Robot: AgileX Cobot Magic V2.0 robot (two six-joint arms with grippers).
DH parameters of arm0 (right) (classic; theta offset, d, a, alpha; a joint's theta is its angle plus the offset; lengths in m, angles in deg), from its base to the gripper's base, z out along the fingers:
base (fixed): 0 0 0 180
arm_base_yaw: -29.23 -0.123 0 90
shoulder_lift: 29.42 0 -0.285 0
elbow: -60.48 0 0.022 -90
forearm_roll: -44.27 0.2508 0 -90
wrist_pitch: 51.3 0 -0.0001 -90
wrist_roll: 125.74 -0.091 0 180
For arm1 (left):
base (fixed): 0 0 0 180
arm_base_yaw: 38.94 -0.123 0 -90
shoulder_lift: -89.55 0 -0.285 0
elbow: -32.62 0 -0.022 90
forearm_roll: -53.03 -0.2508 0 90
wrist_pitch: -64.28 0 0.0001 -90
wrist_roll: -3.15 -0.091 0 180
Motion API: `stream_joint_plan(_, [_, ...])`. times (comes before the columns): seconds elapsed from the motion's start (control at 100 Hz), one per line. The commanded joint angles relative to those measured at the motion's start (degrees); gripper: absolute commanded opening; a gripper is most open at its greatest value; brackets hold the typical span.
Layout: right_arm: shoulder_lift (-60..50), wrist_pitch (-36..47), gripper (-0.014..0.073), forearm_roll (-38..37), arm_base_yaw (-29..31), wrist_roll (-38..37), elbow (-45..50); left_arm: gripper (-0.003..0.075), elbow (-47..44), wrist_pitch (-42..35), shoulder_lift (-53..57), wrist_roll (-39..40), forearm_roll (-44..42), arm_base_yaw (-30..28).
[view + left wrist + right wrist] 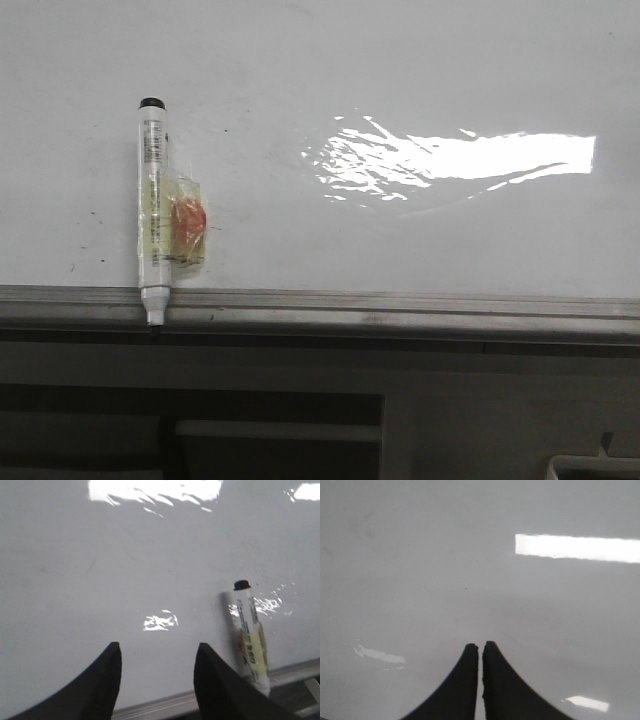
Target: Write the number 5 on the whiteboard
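Observation:
The whiteboard (400,80) fills the front view, glossy white with a grey metal edge rail (420,310) along its near side. No drawn 5 shows on it in any view. A white marker (153,210) with a black end and a yellow-orange taped patch lies on the board at the left, its tip over the rail. It also shows in the left wrist view (251,640). My left gripper (157,650) is open and empty above the board, the marker just beside one finger. My right gripper (480,647) is shut and empty over bare board. Neither gripper shows in the front view.
Bright light reflections (450,160) glare off the board's middle right. A few tiny dark specks (95,215) dot the board left of the marker. Below the rail is a dark grey frame (300,410) with recessed panels.

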Motion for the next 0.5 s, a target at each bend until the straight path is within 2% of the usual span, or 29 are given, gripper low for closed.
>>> stream_joint_plan(0.0, [1.2,3.6,0.0109,0.2,0.3,0.4,-1.9,0.0356,2.0,-3.4,-3.5,-0.4,3.5,2.8])
stream_joint_plan(0.11, [1.2,3.7,0.0268,0.7,0.3,0.4,-1.9,0.0356,2.0,-6.5,-6.7,-0.4,5.8,5.4])
stream_joint_plan(0.18, [1.2,3.6,0.0325,1.5,0.3,0.4,-1.9,0.0355,2.0,-9.0,-8.7,-0.4,7.4,7.1])
stream_joint_plan(0.49, [1.2,4.2,0.0335,3.5,0.3,0.4,-1.9,0.0355,4.4,-11.0,-17.6,-2.0,8.1,15.7])
